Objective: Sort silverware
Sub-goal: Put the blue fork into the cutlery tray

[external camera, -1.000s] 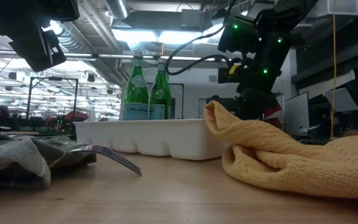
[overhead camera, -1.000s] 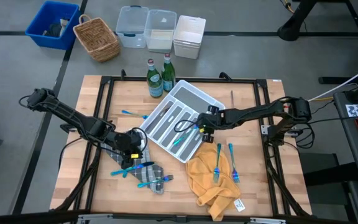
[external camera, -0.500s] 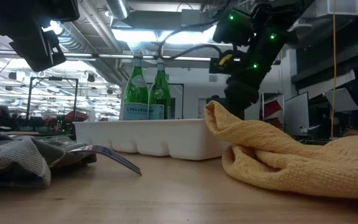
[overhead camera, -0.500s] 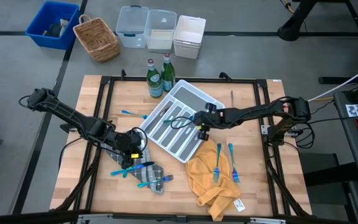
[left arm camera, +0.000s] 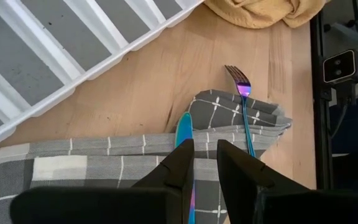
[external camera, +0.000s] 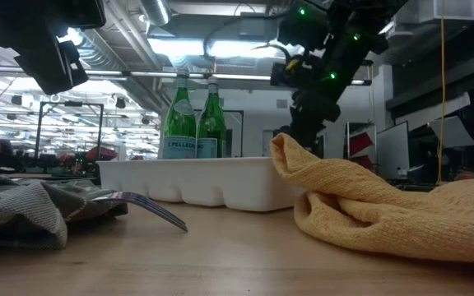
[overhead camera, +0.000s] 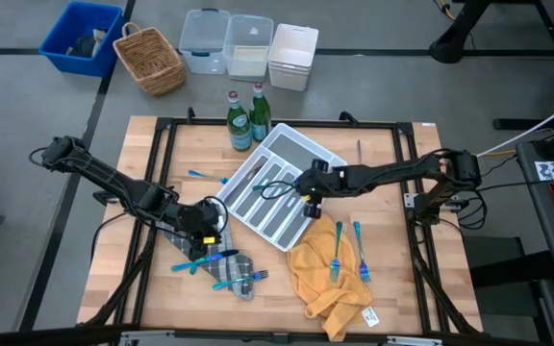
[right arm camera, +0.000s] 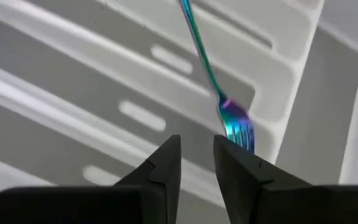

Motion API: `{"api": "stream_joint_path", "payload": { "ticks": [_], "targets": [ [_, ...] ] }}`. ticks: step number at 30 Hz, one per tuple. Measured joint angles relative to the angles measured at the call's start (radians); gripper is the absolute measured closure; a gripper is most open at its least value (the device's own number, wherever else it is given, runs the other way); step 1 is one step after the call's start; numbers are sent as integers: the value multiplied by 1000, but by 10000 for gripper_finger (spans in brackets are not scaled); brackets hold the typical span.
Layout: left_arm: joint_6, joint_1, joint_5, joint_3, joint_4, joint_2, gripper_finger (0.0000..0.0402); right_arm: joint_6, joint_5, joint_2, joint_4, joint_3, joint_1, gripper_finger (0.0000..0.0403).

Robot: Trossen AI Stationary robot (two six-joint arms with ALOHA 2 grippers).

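Note:
My right gripper (overhead camera: 306, 190) hovers over the white divided tray (overhead camera: 327, 149), its fingers a narrow gap apart (right arm camera: 196, 142) and empty. A teal fork (right arm camera: 207, 68) lies in a tray compartment just beyond the fingertips. My left gripper (overhead camera: 203, 231) hangs over the grey checked cloth (overhead camera: 229, 264), its fingers a narrow gap apart (left arm camera: 205, 146). A teal utensil (left arm camera: 184, 127) lies on that cloth below the fingers, and a fork (left arm camera: 244, 106) lies beside it. Other blue and teal utensils (overhead camera: 338, 252) lie on the yellow cloth (overhead camera: 330, 279). One utensil (overhead camera: 198, 174) lies on the bare wood.
Two green bottles (overhead camera: 248, 117) stand at the tray's far corner. A thin dark stick (overhead camera: 360, 151) lies to the tray's right. A basket (overhead camera: 149, 60), a blue bin and plastic boxes sit beyond the table. The yellow cloth rises in a fold against the tray's near side (external camera: 303, 164).
My right gripper has moved a little toward the table's far left over the tray and has risen. The teal utensil that showed at its fingers over the tray's near end no longer shows there in the high view.

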Motion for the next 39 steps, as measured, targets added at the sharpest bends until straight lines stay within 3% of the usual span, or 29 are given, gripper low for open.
{"api": "stream_joint_path", "payload": {
  "ticks": [9, 25, 39],
  "targets": [
    [0, 0, -7, 0, 0, 1, 341, -98, 37, 10, -13, 37, -2, 304],
    [-7, 0, -18, 0, 1, 1, 341, -79, 45, 55, -38, 38, -1, 304],
    [-12, 0, -22, 0, 0, 1, 341, -79, 81, 70, -163, 114, -1, 304]
  ]
}}
